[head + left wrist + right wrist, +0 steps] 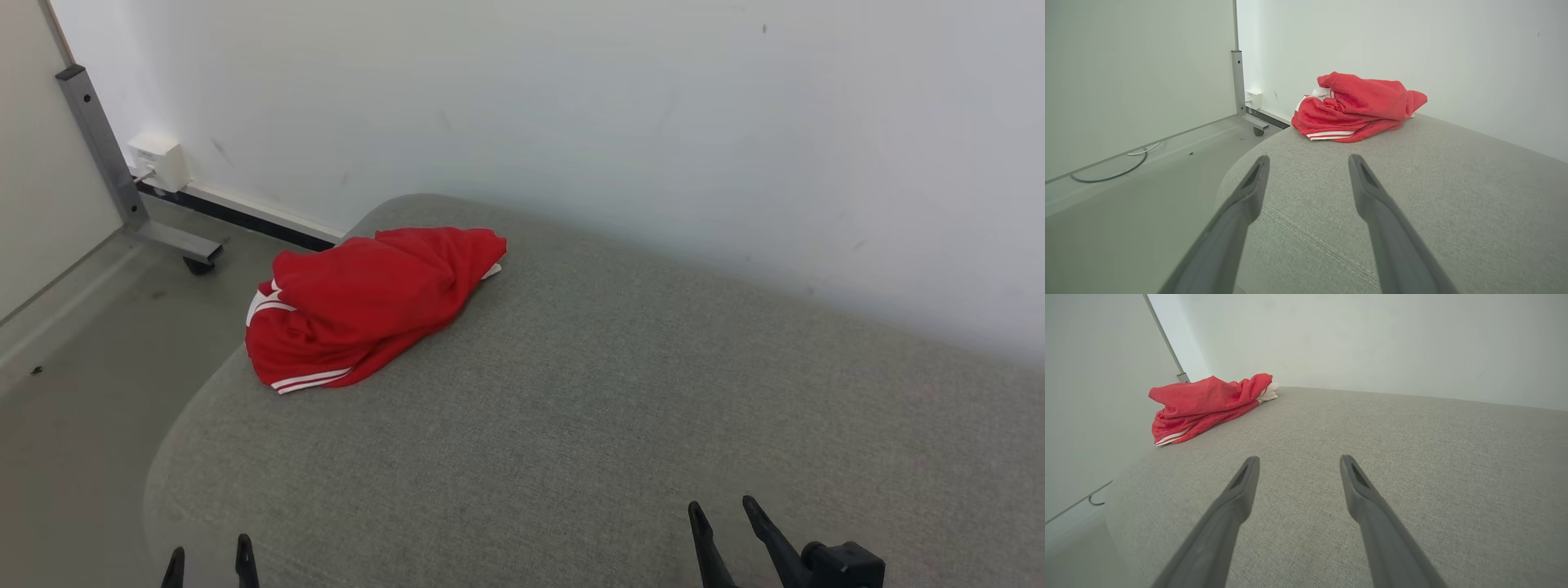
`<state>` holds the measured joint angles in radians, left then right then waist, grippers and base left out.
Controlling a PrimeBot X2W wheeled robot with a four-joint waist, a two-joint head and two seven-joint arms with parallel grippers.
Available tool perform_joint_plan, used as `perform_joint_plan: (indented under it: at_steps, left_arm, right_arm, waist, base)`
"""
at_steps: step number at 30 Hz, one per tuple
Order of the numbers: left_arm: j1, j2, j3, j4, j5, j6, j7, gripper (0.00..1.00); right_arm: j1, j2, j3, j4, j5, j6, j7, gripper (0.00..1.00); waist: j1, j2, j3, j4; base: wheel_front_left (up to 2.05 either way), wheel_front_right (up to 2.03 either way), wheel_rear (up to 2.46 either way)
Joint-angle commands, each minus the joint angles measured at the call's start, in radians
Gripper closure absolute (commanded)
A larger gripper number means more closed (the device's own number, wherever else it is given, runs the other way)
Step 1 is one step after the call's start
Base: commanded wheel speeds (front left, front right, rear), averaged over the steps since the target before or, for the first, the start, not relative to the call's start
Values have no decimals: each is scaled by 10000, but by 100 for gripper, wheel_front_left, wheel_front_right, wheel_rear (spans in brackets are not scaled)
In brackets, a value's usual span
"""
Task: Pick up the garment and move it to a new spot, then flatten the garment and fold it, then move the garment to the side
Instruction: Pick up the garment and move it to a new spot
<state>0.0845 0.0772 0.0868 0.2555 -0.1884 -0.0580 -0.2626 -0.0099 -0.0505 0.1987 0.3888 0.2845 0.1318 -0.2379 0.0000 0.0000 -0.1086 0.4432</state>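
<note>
While the red garment (371,302) lay crumpled far ahead, left tool (209,547) and right tool (721,505) hovered clear. Both gaped wide, empty.

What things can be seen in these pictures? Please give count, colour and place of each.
garment: one, red with white stripes, crumpled on the cushion's far left end
cushion: one, grey fabric, along the wall
wall: one, white, behind the cushion
metal post: one, grey, standing on the floor at far left
wall box: one, white, low on the wall beside the post
cables: two, one dark and one white, on the floor by the left panel
left claw: one, dark, open, near left, empty
right claw: one, dark, open, near right, empty
</note>
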Motion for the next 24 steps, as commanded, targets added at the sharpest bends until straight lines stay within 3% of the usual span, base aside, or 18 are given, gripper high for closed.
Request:
perform_joint_plan:
  at_steps: [1, 15, 24]
  left_arm:
    - [183, -39, 84, -70, -105, 40, -35, 0]
    - [109, -138, 381, 12, -200, 10, -35, 0]
    - [-1574, 307, 79, 1327, -514, -381, 575, 0]
  right_arm:
    - [-151, -1, 48, 52, -56, -21, -15, 0]
    - [-399, -1, 228, 366, 76, -21, -111, 0]
    - [117, -3, -142, 209, -145, -21, -65, 0]
  waist:
    - [0, 0, 208, 194]
    - [0, 0, 347, 301]
    - [0, 0, 339, 259]
  base:
    - [0, 0, 0]
    - [0, 0, 0]
    - [0, 0, 0]
